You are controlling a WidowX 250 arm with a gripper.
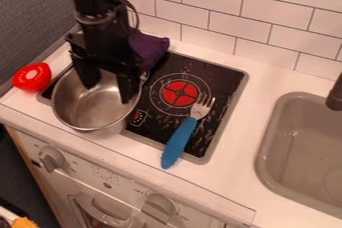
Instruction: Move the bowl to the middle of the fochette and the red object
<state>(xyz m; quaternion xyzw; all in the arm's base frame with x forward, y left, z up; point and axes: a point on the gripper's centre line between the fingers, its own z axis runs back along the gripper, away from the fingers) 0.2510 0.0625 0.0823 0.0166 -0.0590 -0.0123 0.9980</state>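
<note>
Well, bowl: the shiny metal bowl point(87, 117) is standing upright over the left part of the black stove top point(224, 89), its near side reaching past the front edge; it is sitting between the red toy point(32, 77) and the fork point(179, 142), nearer to the red toy
Gripper: the black gripper point(107, 93) is hanging down over the bowl, its two fingers spread well apart, both tips showing within the rim and the right-hand one closer to the bowl's right side
Red toy: it is lying on the white counter point(234, 187), near the bowl's left side, its pale patch showing
Fork: it is lying at a slant right of the bowl, its blue handle pointing toward the front and crossing the stove's edge, its metal prongs just right of the red burner spot point(179, 93)
Cloth: a purple cloth point(152, 47) is bunching up behind the bowl, partly hidden by the arm
Sink: the grey sink point(267, 137) is taking up the right side, a dark tap point(335, 96) poking in above it
Knobs: two point(52, 159) are sticking out on the front panel below the counter
</note>
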